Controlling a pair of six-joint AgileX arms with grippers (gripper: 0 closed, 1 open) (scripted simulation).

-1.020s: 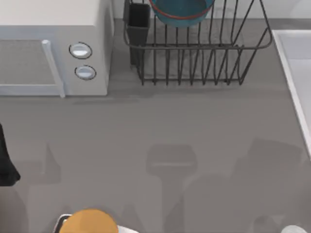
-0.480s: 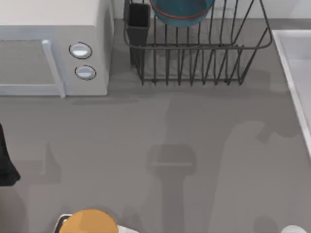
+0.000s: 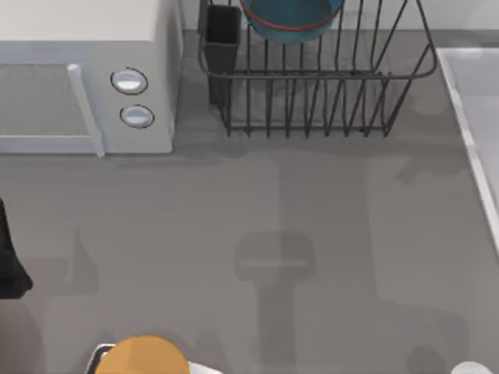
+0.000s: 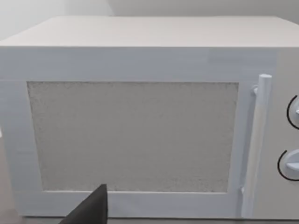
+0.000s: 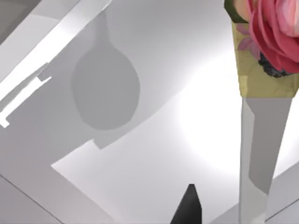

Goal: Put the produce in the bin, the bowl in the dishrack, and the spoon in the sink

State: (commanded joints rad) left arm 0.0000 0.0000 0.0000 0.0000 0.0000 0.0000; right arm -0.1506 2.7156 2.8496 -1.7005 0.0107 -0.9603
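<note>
A spoon (image 5: 261,70) with a pink rose printed on a yellow ground and a long pale grey shaft hangs over the pale basin of the sink (image 5: 154,56). In the right wrist view it runs just beside the dark tip of the right tool (image 5: 188,207). The spoon's oval shadow falls on the sink's surface, well apart from the spoon itself. Whether the right tool is clenched on the spoon or released cannot be told.

From above, the sink (image 3: 475,117) lies along the right edge of the worktop (image 3: 234,210), its straight raised rim facing the open grey surface. The blue-teal bowl (image 3: 291,17) with its reddish rim sits inside the dark wire dishrack (image 3: 327,101) at the back, and the rack's black utensil cup (image 3: 222,35) stands at the corner nearest the microwave (image 3: 86,70).

The left tool (image 4: 88,209) is a dark wedge facing the microwave (image 4: 135,135), close to its speckled door, upright handle and two dials. Whether it is clenched or released cannot be told, and nothing lies between it and the door. An orange round object (image 3: 144,357) sits at the worktop's near edge on the left side.
</note>
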